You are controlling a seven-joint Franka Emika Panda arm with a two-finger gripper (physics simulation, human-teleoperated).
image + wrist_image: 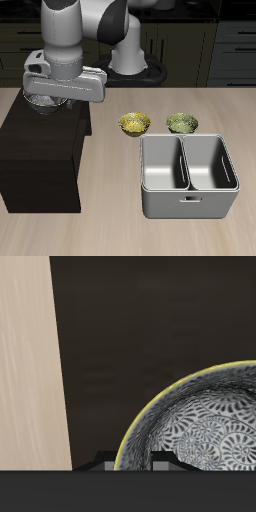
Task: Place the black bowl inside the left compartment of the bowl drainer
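Observation:
The black bowl [205,426], with a speckled grey patterned inside and a yellowish rim, sits over the top of a black cabinet [40,150]. In the exterior view the black bowl [45,100] shows just under the robot's hand. My gripper [133,456] straddles the bowl's rim, one finger inside and one outside, and looks shut on it. The bowl drainer [188,205], a grey tub with two wells, stands on the table well away from the gripper, nearer the front edge.
Two small yellow-green bowls [135,123] [182,122] stand just behind the drainer. The black cabinet is a tall block between the gripper and the table top. Bare wooden table [120,230] lies in front of it.

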